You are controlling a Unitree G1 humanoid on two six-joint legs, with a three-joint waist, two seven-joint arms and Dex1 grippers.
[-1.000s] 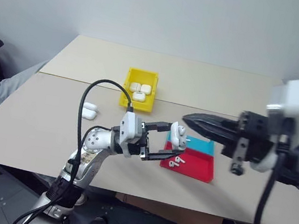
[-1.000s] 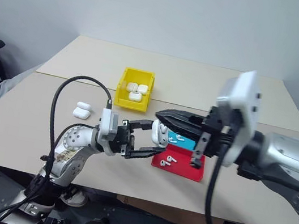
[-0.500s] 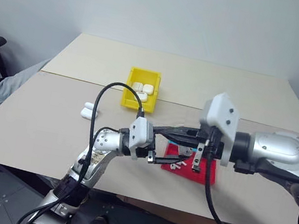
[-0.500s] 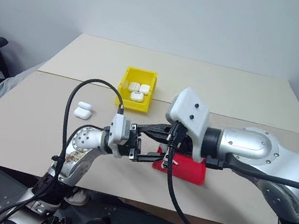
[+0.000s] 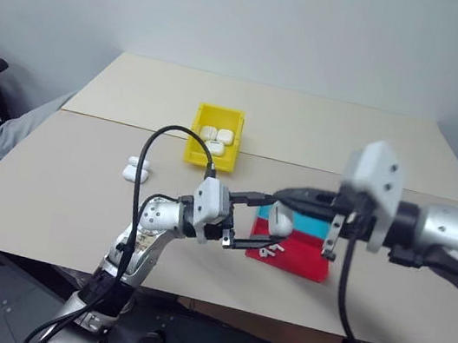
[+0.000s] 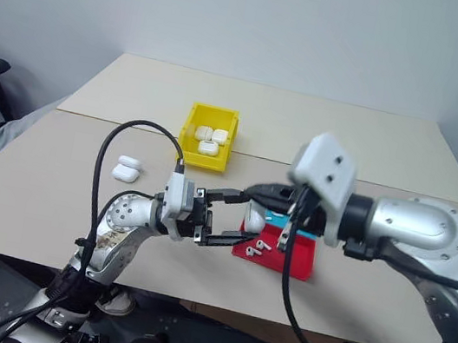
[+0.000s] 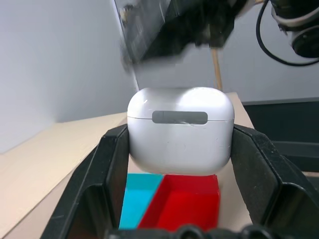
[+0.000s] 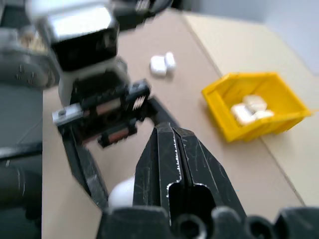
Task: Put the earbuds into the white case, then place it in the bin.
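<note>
Left gripper (image 7: 179, 164) around unlabelled white case (image 7: 180, 130).

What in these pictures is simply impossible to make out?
- Whether the white case clamped in the left hand holds earbuds: its lid is shut.
- The right hand tips in the left wrist view: blurred.
- The exact count of cases in the bin: they overlap and are too small.
- The earbuds on the red tray: too small for detail.

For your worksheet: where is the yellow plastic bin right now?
In the left eye view, the yellow plastic bin sits mid-table, left of centre, beyond both grippers, with one open white case nearer on its left.
</note>
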